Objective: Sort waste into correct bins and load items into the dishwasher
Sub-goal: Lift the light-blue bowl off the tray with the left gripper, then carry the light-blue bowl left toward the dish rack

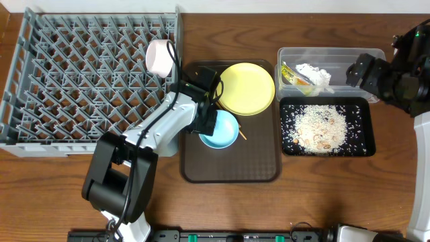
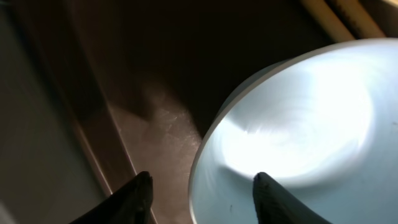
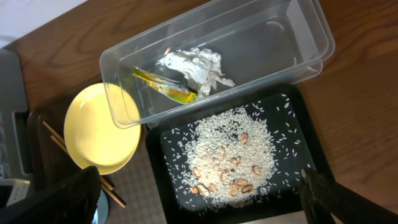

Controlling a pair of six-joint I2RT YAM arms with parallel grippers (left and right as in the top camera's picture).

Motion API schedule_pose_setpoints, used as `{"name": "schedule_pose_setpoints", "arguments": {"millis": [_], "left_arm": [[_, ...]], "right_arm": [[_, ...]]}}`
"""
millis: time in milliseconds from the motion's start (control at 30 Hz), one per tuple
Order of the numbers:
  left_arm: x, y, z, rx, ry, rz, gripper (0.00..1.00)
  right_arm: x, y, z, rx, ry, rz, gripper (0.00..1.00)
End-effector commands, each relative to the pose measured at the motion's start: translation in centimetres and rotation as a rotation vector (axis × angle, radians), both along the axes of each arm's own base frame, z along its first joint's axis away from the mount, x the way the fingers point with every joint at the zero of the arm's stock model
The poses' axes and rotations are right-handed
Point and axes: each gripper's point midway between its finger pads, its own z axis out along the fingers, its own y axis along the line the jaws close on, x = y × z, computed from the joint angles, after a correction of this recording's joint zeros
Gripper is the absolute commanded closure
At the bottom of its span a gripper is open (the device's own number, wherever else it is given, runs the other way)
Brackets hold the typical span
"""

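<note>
We note left pincer (image 2: pixel 202 186) apart, fingers (image 2: pixel 138 196) straddling rim of light blue bowl (image 2: pixel 298 118) on brown tray (image 1: pixel 228 168); right pincer (image 3: pixel 199 186) wide apart, empty; rice (image 3: pixel 227 155) in black tray (image 1: pixel 363 128); tissue (image 3: pixel 196 67), wrapper (image 3: pixel 165 87) in clear tub (image 3: pixel 273 50).

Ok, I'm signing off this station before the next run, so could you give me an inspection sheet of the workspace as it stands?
Surface: wooden table, brown tray in the middle.
Job's things: yellow plate, blue bowl and chopsticks on the brown tray; pale bowl at the right edge of the grey rack; tissue and wrapper in the clear tub; rice on the black tray.
Clutter: nothing seen.
Claws: left claw open, straddling the blue bowl's rim; right claw open, by the clear tub's right end.
Cables: black cable looped beside the left arm.
Surroundings: dark rail along the table's near edge.
</note>
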Motion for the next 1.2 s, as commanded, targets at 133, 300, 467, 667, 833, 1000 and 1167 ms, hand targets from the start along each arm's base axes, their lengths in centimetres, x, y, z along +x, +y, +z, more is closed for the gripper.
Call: {"name": "schedule_pose_setpoints", "arguments": {"millis": [133,300,467,667,833,1000,1167], "left_arm": [[0.0,-0.2,-0.6,-0.004,0.002,-0.035,0.58],[-0.6,-0.2,-1.1,-0.012,0.023,-0.037,0.59],[-1.1,-0.4,-2.0,-0.032,0.03,-0.039,0.61],[-1.1,-0.4,-2.0,-0.033,0.029,-0.039,0.78],[-1.1,-0.4,-2.0,-0.033,0.027,-0.039,0.92],[-0.5,-0.4,-0.9,-0.033,0.017,-0.033,0.93],[1.2,-0.2,3.6,-0.017,-0.082,-0.055,0.92]], "right_arm": [[0.0,-0.2,-0.1,-0.007,0.004,0.0,0.01],[0.0,-0.2,-0.1,-0.007,0.004,0.001,0.01],[0.0,-0.2,-0.1,-0.007,0.004,0.0,0.01],[0.0,-0.2,-0.1,-0.007,0.004,0.0,0.01],[0.0,-0.2,-0.1,-0.007,0.004,0.0,0.01],[0.0,-0.2,-0.1,-0.007,0.004,0.0,0.01],[0.0,-0.2,-0.1,-0.007,0.004,0.0,0.01]]}}
